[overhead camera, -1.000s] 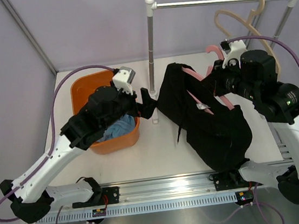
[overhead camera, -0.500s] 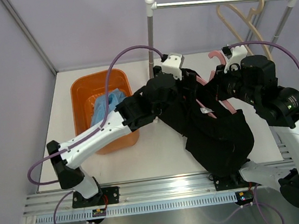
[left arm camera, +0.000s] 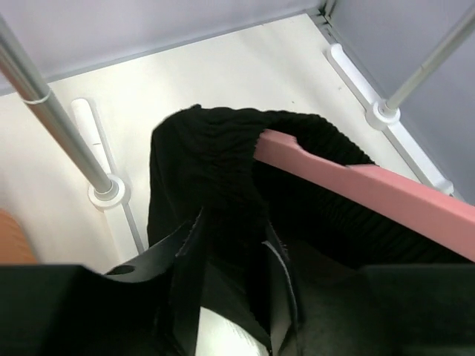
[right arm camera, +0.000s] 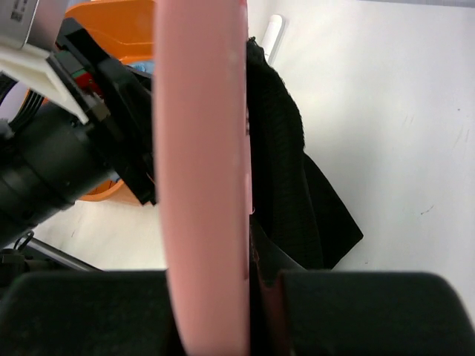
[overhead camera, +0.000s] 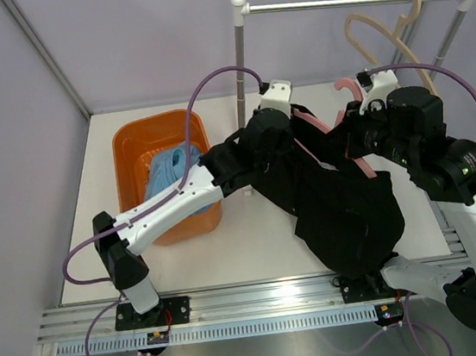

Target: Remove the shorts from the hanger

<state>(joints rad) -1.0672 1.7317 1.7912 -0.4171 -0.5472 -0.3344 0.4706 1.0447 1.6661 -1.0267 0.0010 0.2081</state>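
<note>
Overhead, a pair of black shorts [overhead camera: 346, 208] drapes from a pink hanger [right arm camera: 200, 148] in the middle right of a pale surface [overhead camera: 255, 245]. Their lower end reaches the near edge, beside the right arm's base. The right claw [right arm camera: 211, 278] is clamped on the hanger's pink bar and holds it above the surface. The left claw [left arm camera: 231, 233] is partly closed, with a fold of the shorts' ribbed waistband between its fingers, close to one end of the hanger.

A clothes rail [overhead camera: 346, 0] spans the back right, with a beige hanger [overhead camera: 384, 25] hooked near its right end. The rail's left post [overhead camera: 241, 73] stands just behind the left wrist, and its foot rests on the surface between the shorts and an orange bin [overhead camera: 125, 144]. The bin sits at the left under the left forearm and holds a blue cloth [overhead camera: 171, 164]. The rail's right post stands at the surface's back right corner, close behind the right arm.

Pale walls close in the left, back and right sides. Bare surface shows in front of the bin and between the bin and the shorts, running to the metal track [overhead camera: 253, 298] along the near edge.
</note>
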